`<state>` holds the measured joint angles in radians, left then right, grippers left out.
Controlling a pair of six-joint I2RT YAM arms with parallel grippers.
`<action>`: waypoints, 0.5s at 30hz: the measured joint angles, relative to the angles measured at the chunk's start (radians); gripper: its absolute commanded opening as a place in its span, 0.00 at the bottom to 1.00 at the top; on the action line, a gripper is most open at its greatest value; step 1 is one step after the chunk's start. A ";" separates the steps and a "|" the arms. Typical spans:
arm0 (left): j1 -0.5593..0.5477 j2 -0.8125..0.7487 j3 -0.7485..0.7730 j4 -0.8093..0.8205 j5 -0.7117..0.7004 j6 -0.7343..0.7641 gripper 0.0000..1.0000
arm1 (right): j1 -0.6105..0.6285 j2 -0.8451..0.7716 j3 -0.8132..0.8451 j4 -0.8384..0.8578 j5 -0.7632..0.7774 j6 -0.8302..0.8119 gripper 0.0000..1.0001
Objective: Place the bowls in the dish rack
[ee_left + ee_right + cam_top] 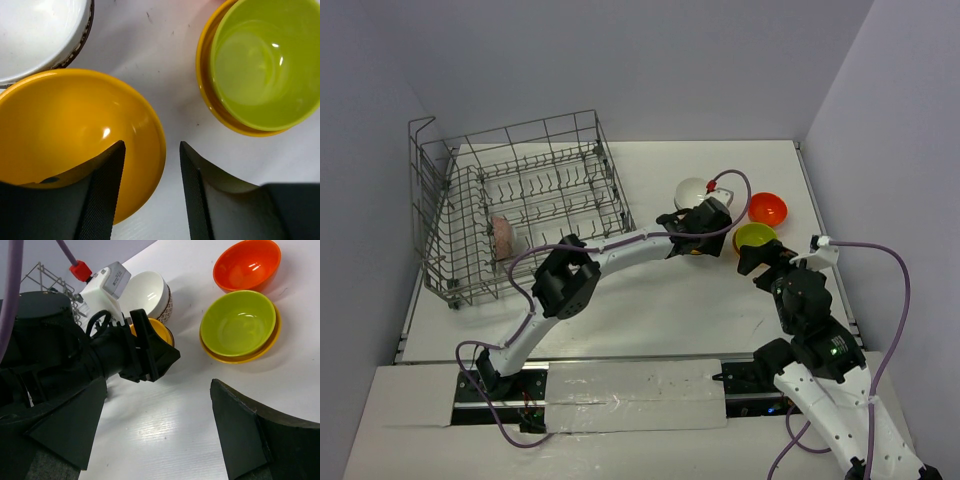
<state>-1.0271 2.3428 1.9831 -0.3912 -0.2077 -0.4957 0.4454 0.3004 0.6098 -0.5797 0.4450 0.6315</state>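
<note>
The left pincer [151, 147] is standing partly open, its fingers straddling the rim of a yellow-orange bowl [70, 130], one inside and one outside, not pinching it yet. The left arm [610, 255] is stretching far right across the surface [650, 310]. The right pincer [160, 425] is gaping wide, holding nothing, hovering near a lime green bowl [237, 322]. The dish rack [520, 200] is sitting far left, carrying one pinkish bowl [505, 235] among its tines. A white bowl [692, 190] is lying just beside the yellow-orange one. The lime green bowl is resting inside a yellow bowl [235, 359], a red-orange bowl [247, 265] just beside them.
</note>
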 measured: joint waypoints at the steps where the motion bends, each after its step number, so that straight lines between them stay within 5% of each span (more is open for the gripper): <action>1: 0.000 0.000 0.002 0.000 0.000 0.000 0.49 | 0.000 -0.003 -0.003 0.000 0.000 0.000 0.92; 15: 0.000 0.000 0.011 0.006 0.001 -0.006 0.19 | 0.000 -0.010 -0.014 0.000 -0.002 0.000 0.91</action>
<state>-1.0271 2.3428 1.9938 -0.3855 -0.2066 -0.5022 0.4454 0.2901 0.5961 -0.5800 0.4435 0.6315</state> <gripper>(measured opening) 0.238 0.917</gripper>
